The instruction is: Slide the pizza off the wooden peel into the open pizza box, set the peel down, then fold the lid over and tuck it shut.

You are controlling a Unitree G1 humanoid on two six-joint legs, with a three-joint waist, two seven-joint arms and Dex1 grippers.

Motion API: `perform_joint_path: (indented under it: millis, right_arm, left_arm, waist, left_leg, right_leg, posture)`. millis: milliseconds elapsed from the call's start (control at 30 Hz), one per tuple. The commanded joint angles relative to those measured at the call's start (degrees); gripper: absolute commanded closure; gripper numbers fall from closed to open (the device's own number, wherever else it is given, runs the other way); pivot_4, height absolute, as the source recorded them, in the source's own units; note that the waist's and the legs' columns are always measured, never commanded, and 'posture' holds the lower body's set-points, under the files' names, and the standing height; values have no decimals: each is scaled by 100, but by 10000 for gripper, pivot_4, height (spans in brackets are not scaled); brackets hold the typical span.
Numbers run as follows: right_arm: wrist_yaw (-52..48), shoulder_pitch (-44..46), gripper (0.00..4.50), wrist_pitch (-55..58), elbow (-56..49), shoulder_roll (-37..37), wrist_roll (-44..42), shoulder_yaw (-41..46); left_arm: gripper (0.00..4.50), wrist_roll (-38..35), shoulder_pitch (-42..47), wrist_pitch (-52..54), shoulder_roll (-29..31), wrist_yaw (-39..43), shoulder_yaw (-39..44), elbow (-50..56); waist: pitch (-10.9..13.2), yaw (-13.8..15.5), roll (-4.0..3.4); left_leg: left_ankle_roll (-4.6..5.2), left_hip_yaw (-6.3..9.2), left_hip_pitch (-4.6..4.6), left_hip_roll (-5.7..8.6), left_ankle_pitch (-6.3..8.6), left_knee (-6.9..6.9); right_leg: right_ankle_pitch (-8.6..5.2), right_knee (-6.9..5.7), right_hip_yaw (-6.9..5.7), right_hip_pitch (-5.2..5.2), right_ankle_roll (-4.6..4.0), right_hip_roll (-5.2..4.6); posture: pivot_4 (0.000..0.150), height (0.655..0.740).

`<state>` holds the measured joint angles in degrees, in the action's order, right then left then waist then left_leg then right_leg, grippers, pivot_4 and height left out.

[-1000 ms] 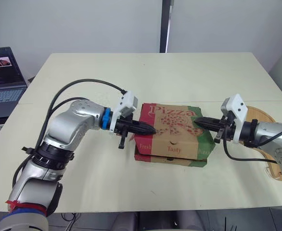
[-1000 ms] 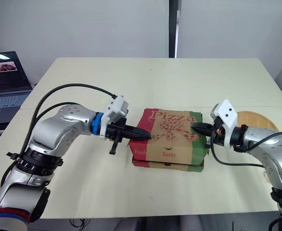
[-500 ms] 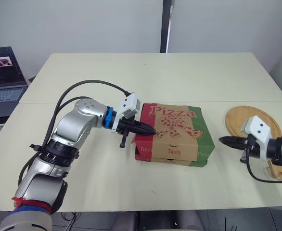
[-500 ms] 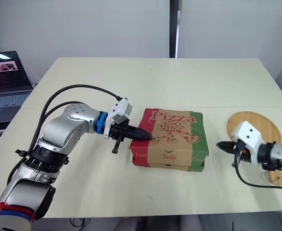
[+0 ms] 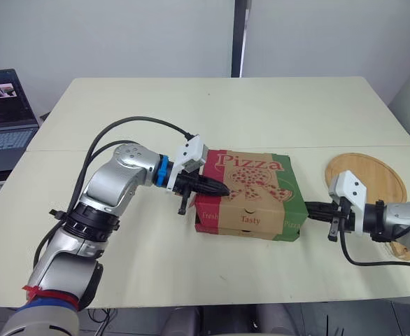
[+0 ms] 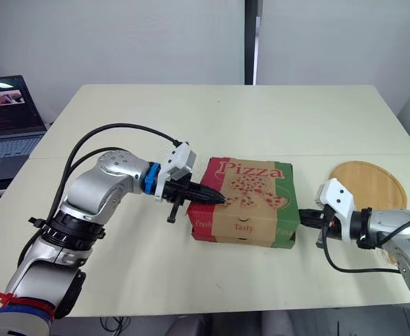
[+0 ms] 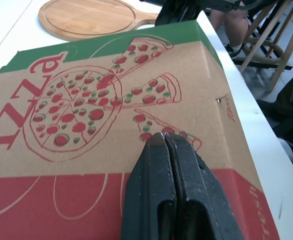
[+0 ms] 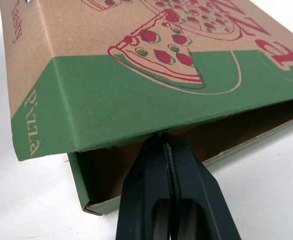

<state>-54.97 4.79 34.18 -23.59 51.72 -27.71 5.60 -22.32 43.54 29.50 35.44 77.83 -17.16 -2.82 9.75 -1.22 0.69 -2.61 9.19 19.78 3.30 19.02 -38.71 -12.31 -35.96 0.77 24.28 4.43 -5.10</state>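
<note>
The pizza box (image 5: 250, 192) lies near the middle of the table with its printed lid (image 7: 101, 100) folded down over it. My left gripper (image 5: 221, 188) is shut and rests its tip on the lid's left part. My right gripper (image 5: 310, 208) is shut too, its tip at the box's right side, just under the green side flap (image 8: 136, 107), where a gap into the box shows. The round wooden peel (image 5: 373, 183) lies flat on the table at the right, bare.
A laptop (image 5: 5, 112) stands open on a side table at the far left. The far half of the table (image 5: 219, 105) is bare. A black cable loops from my left arm over the table.
My right gripper, which had pulled back to the right half a second ago, has come left again to the box's right side. The left gripper stays on the lid.
</note>
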Motion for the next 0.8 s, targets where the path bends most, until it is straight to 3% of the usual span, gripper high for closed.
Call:
perform_joint_path:
  millis: [33, 267, 300, 367, 500, 733, 800]
  right_arm:
    - [88, -133, 45000, -80, -255, 17, 75, 83]
    - [229, -366, 45000, 45, -323, 295, 78, 838]
    - [148, -388, 43165, 96, -353, 375, -30, 1030]
    - [-44, -454, 38730, 288, -490, 525, -298, 1351]
    - [-73, -413, 24964, 795, -942, 679, -842, 1702]
    - [377, -129, 501, 732, -1763, 564, -621, 705]
    - [477, -69, 501, 606, -1811, 530, -366, 331]
  left_arm:
    - [44860, 167, 77, -138, -18, -26, -2, 18]
    - [44860, 251, 61, -150, -94, -66, 65, -23]
    - [44992, 257, 65, -160, -100, -71, 70, -33]
    - [45000, 260, 70, -172, -103, -75, 78, -46]
    - [45000, 255, 82, -186, -93, -57, 92, -71]
    - [45000, 255, 107, -189, -118, -44, 70, -63]
    - [45000, 247, 111, -185, -125, -31, 68, -47]
  waist:
    - [0, 1, 0]
    - [0, 17, 0]
    - [0, 19, 0]
    - [0, 25, 0]
    - [0, 24, 0]
    - [0, 22, 0]
    - [0, 24, 0]
  left_leg:
    - [0, 0, 0, 0, 0, 0]
    - [0, -1, 1, 2, 0, -5]
    - [1, -2, 1, 3, 0, -5]
    - [1, -1, 1, 2, 1, -6]
    - [2, 0, 0, 0, 1, -6]
    - [3, 0, 0, 1, 1, -7]
    - [2, 0, 0, 1, 1, -8]
  right_leg:
    - [0, -1, 0, 0, 0, 0]
    - [1, -2, 2, -1, 2, -1]
    - [1, -2, 3, -1, 2, -1]
    - [2, -2, 2, -2, 2, -1]
    - [2, -2, 1, -4, 2, 0]
    - [1, -2, 0, -5, 3, 0]
    - [1, -2, 0, -5, 3, -1]
  posture:
    - [1500, 7400]
    - [1500, 7400]
    - [1500, 7400]
    - [1500, 7400]
    - [1500, 7400]
    - [1500, 7400]
    - [1500, 7400]
